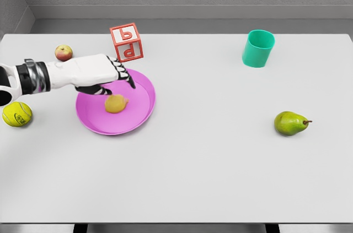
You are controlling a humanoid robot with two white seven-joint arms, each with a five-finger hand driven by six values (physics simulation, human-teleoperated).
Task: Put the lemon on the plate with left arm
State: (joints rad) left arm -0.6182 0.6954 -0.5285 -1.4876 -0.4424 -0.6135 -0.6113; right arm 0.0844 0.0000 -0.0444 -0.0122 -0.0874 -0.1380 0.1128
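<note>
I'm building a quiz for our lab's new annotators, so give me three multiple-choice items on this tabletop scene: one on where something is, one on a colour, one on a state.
1. Where does the lemon lie?
A. On the plate
B. Beside the pear
C. Inside the cup

2. What colour is the cup?
A. Red
B. Green
C. Yellow

3. How is the left hand?
A. Closed around the tennis ball
B. Holding the letter block
C. Above the plate's left part, fingers relaxed, gripping nothing

Answers:
1 A, the lemon rests on the pink plate, just under the fingertips.
2 B, the cup at the far right is teal green.
3 C, the fingers point down over the lemon without closing on it; ball and block stand apart from the hand.
</note>
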